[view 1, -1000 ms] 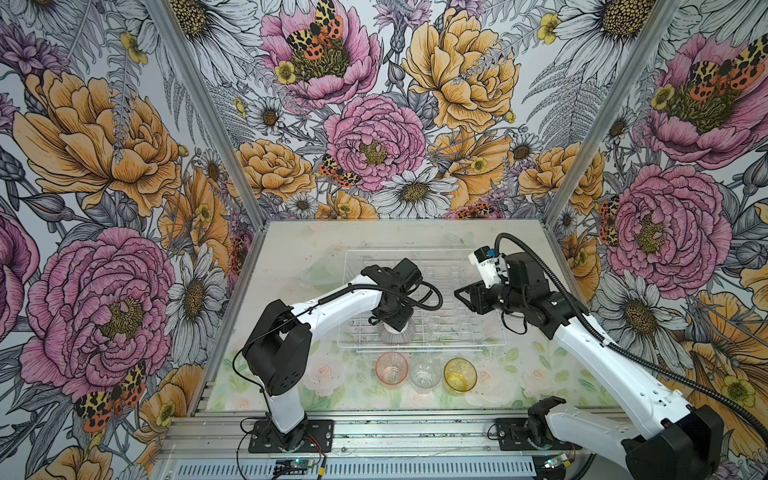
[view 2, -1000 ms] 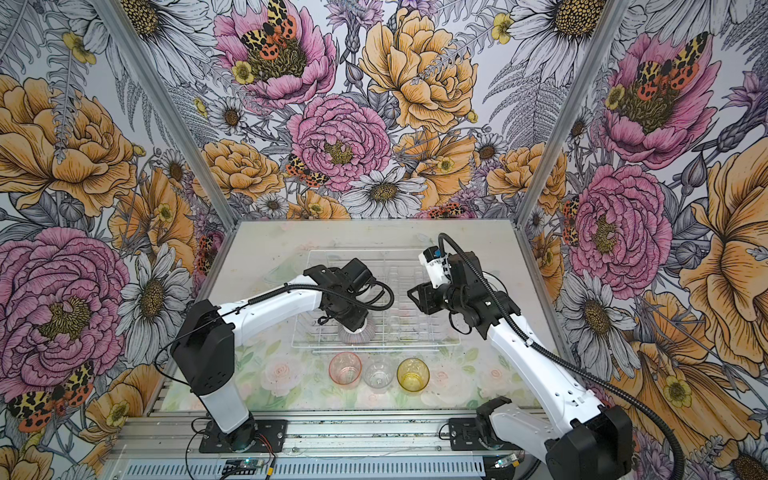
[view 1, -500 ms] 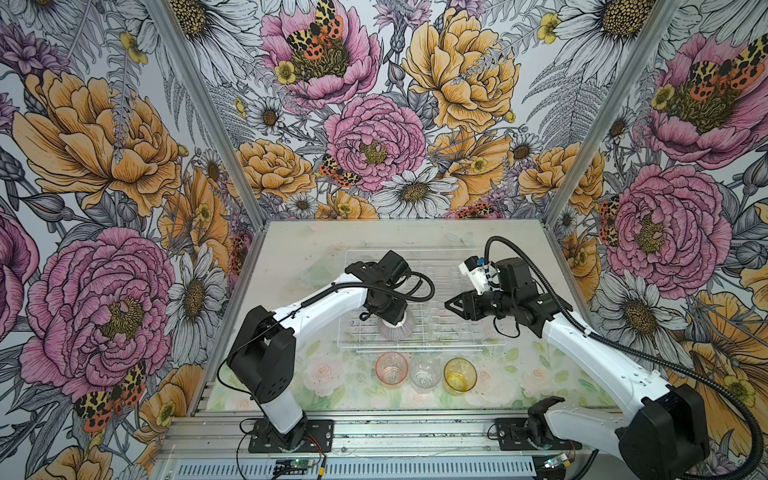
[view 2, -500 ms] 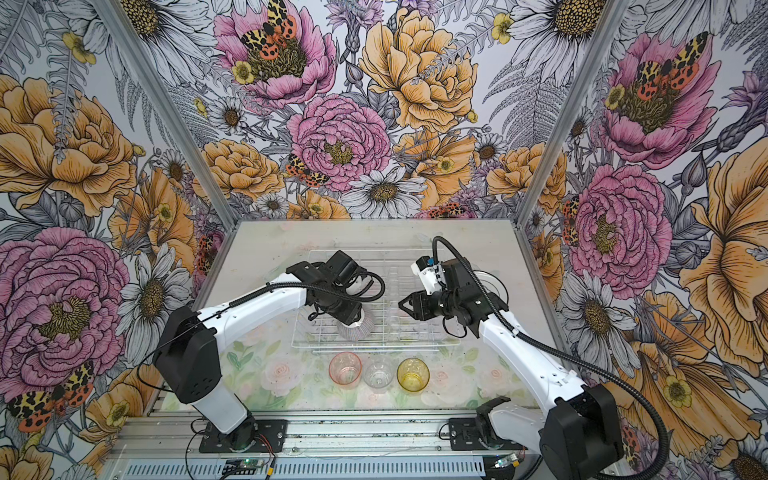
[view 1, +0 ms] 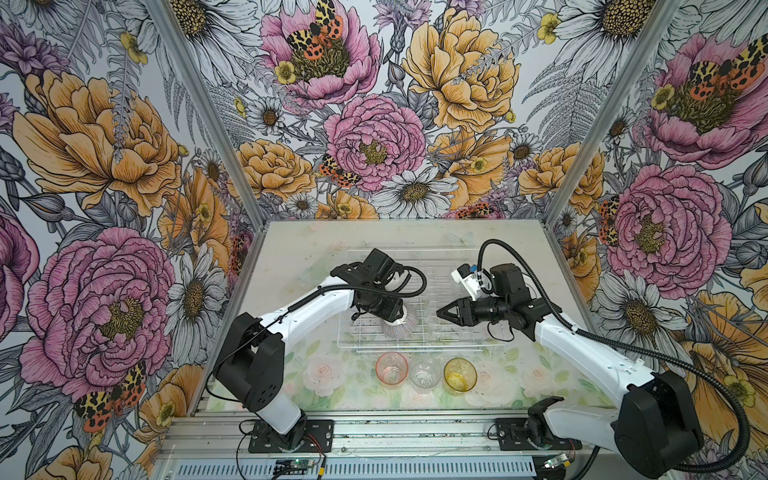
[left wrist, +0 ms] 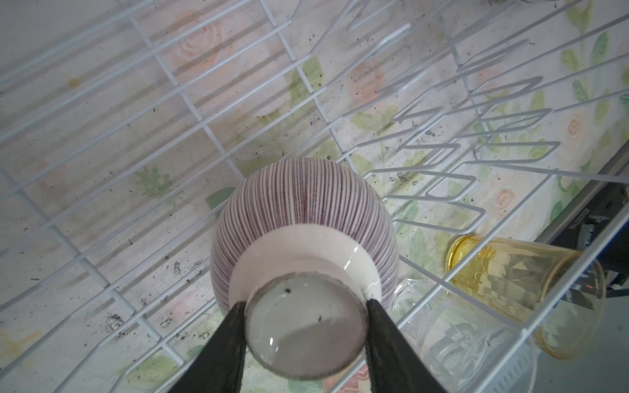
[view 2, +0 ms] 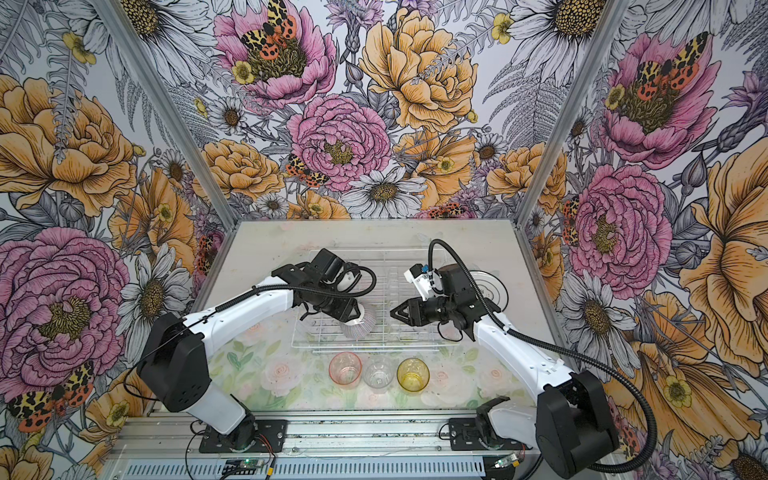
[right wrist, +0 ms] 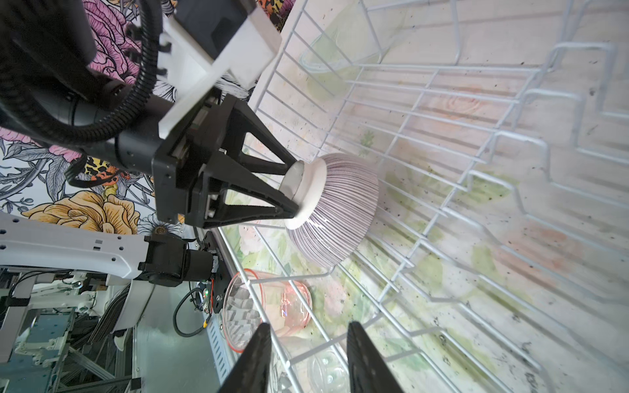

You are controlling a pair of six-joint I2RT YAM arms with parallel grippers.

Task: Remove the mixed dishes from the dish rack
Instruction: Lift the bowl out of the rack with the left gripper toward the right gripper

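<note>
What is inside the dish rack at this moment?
Only the striped bowl, gripped by its foot in the left gripper; the rest of the dish rack shows bare wire and prongs. The bowl's own inside faces away and cannot be seen.

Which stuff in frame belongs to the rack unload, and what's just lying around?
Job:
- dish rack
- striped bowl, held by its foot in the left pincer
- pink tumbler, clear tumbler and amber tumbler, standing in front of the rack
- white plate beside the rack, partly behind the right arm
- right pincer, open and empty

Lying about:
- floral table mat
- floral walls
</note>
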